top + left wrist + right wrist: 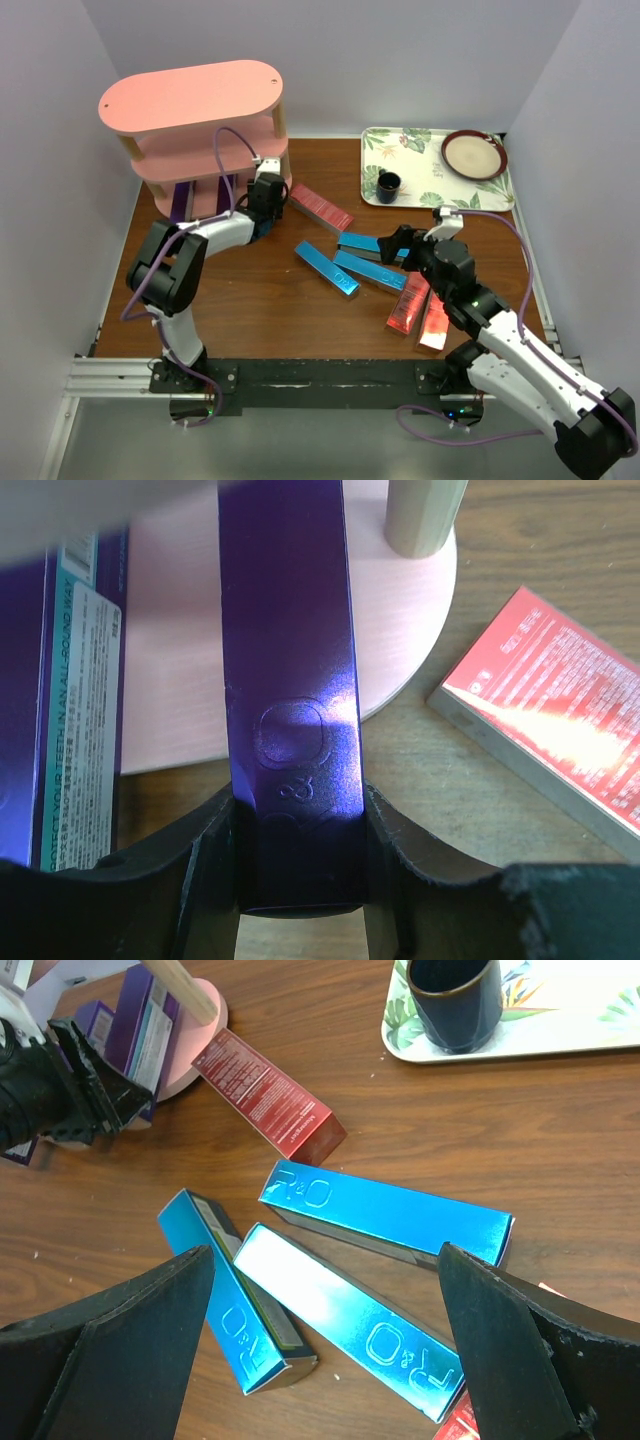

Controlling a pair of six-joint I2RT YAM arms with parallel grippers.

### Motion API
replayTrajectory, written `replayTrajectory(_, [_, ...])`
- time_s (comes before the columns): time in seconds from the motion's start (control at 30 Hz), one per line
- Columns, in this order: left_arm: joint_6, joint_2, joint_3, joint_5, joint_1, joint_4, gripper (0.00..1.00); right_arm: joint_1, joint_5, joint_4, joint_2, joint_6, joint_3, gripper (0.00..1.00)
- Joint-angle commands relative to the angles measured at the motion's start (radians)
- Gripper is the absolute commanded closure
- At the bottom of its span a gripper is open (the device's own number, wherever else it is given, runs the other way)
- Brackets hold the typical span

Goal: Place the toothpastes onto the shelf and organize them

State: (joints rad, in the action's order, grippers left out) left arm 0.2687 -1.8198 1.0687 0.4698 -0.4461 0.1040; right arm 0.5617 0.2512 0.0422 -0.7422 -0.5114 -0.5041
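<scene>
Left wrist view showed the left jaws clenched on the near end of a glossy purple rectangular toothpaste carton, which reached over the lowest board of the pink, oval-boarded, wooden-posted shelf, beside a second purple carton at the frame's left edge. In the right wrist view, the right jaws stood released, wide apart above three metallic blue cartons mid-frame on the brown wooden worktop.

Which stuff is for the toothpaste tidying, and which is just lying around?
For the job: pink shelf; purple toothpaste, held in the left gripper; blue toothpastes; red toothpastes.
Just lying about: leafy tray; dark cup; brown plate.
</scene>
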Motion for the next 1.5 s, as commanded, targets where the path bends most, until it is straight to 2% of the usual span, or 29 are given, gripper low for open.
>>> replayTrajectory(0.0, [-0.011, -0.006, 0.059, 0.004, 0.014, 0.085, 0.7, -0.003, -0.012, -0.019, 0.003, 0.013, -0.004, 0.01])
replayTrajectory(0.47, [0.013, -0.024, 0.057, -0.019, 0.027, 0.082, 0.58, -0.005, -0.026, 0.007, 0.017, 0.014, -0.004, 0.01])
replayTrajectory(1.0, [0.035, 0.013, 0.037, -0.033, 0.029, 0.066, 0.29, -0.005, -0.046, 0.03, 0.027, 0.011, -0.016, 0.01])
replayTrajectory(1.27, [0.07, 0.138, 0.007, -0.065, 0.027, -0.01, 0.15, -0.005, -0.064, 0.059, 0.027, 0.042, -0.036, 0.01])
replayTrajectory(1.47, [0.116, 0.289, -0.053, -0.137, 0.023, -0.095, 0.1, -0.005, -0.122, 0.081, 0.007, 0.062, -0.06, 0.01])
